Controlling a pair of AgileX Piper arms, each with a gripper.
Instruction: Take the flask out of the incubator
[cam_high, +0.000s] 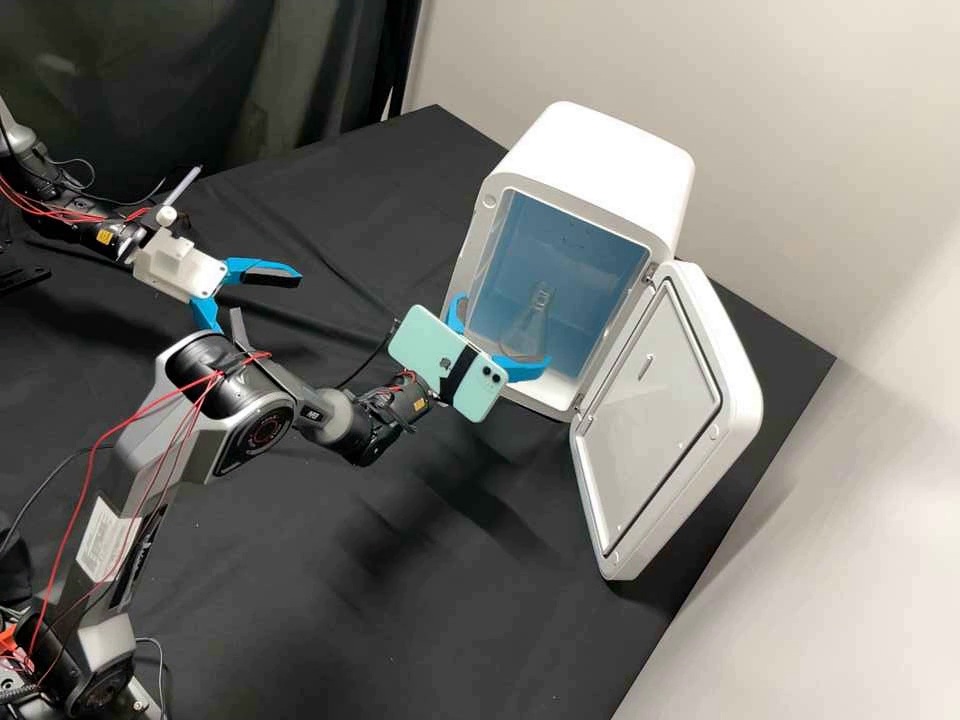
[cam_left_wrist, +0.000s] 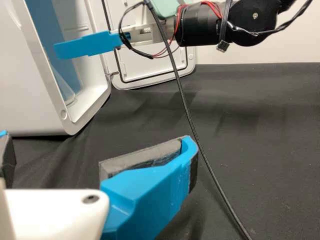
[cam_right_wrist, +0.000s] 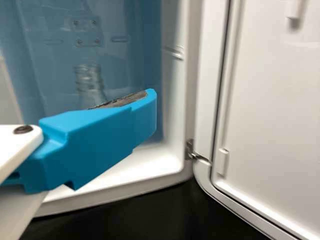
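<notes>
Black bench (cam_high: 420, 580); flask (cam_high: 530, 330) upright in incubator (cam_high: 590, 160), neck up.

Clear glass flask (cam_high: 535, 322), glossy white plastic incubator (cam_high: 600, 160).

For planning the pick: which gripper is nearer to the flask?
Right. The right gripper is at the opening of the incubator, facing the flask; the left gripper is far off.

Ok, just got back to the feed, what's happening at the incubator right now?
The incubator stands on the bench with its door swung wide open, and the flask is upright inside, not yet gripped. The right gripper is at the chamber's mouth with its fingers open, short of the flask. The left gripper hangs open over the bench, away from the incubator, holding nothing.
</notes>
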